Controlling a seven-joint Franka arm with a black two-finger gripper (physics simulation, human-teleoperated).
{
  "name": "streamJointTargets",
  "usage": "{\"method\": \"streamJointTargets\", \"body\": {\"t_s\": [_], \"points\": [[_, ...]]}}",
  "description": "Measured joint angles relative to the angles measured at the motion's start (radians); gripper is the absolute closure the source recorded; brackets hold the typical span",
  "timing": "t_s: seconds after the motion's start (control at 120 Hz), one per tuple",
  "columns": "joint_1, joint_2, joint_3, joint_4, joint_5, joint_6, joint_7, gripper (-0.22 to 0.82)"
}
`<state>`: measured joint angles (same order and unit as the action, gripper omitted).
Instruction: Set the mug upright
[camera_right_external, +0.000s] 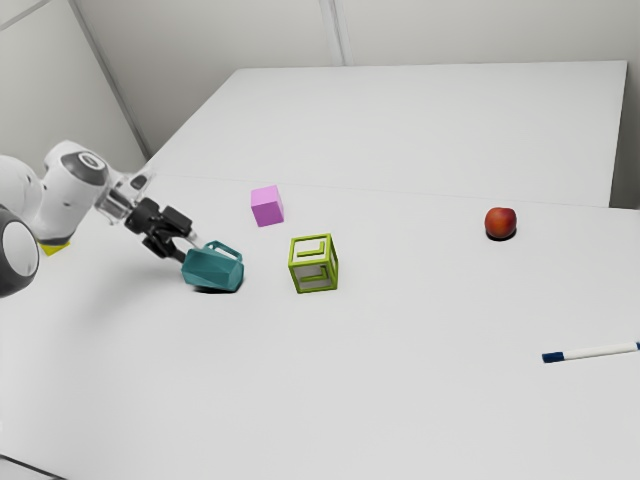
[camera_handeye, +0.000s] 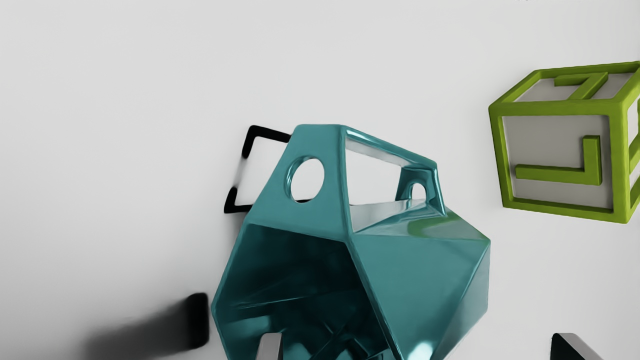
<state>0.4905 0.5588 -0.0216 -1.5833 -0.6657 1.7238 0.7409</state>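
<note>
Mug (camera_right_external: 212, 270) on its side on desk (camera_right_external: 420, 400), mouth facing claw (camera_handeye: 420, 345), which is spread wide, nothing gripped. Approach looks nearly done; grip, tilt upright, release all left.

Have the mug (camera_right_external: 212, 270) on the table (camera_right_external: 400, 400) toward the exterior view's left, cube (camera_right_external: 267, 207) behind, letter block (camera_right_external: 314, 264) near, and, toward the exterior view's right, fruit (camera_right_external: 500, 223) behind marker (camera_right_external: 598, 351).

White arm (camera_right_external: 62, 208), apparently grey-capped.
</note>
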Motion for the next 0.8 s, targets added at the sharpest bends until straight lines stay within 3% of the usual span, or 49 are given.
{"method": "streamJointTargets", "body": {"t_s": [0.3, 0.592, 0.8], "points": [[-0.001, 0.016, -0.001, -0.04, -0.109, 0.0, 0.065, 0.05], [-0.001, 0.013, -0.006, -0.043, -0.134, -0.004, 0.101, 0.52], [0.0, -0.003, -0.017, -0.044, -0.134, -0.004, 0.117, 0.67]]}}
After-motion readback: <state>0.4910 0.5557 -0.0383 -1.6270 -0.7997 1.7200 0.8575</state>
